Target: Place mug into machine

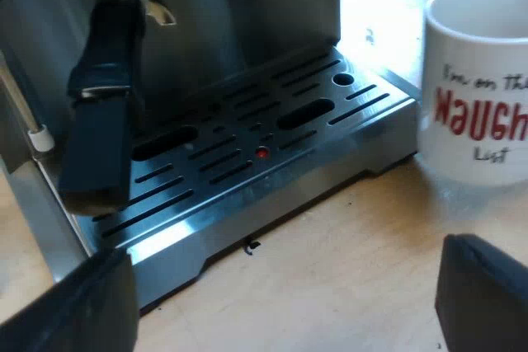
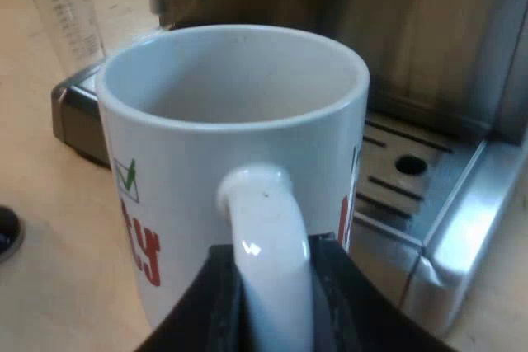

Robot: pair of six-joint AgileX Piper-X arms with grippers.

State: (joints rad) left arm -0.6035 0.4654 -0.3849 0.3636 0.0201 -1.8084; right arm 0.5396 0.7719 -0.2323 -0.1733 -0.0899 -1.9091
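1. The right claw [image 2: 272, 307] is clenched on the looped handle of the white ceramic mug with red lettering [image 2: 239, 121], one black finger on each side. That's a narrow hold, so a jerky move could swing or tip the mug.
2. The mug sits just beside a corner of the slotted steel drip tray [image 1: 247, 121], at the pale wooden bench [image 1: 346, 237]. I can't tell whether its base touches the wood.
3. Main danger is the tray's raised outer edge. If the mug is carried too low, the base could clip it and twist in the grip.
4. A dark holder handle [image 1: 99, 138] hangs over the part of the tray away from the mug. If the mug drifts that far, its rim could knock it.
5. There's open room on the tray around the round drain hole, which looks free, and the machine's steel back wall [image 1: 247, 14] is the stop behind it.
6. A clear measuring glass [image 2: 62, 14] stands on the bench near a tray corner, beyond the mug. A wide swing could catch it.
7. The left claw [image 1: 280, 311] is released, fingers wide apart, low over the bench before the tray, where it could crowd the way in.
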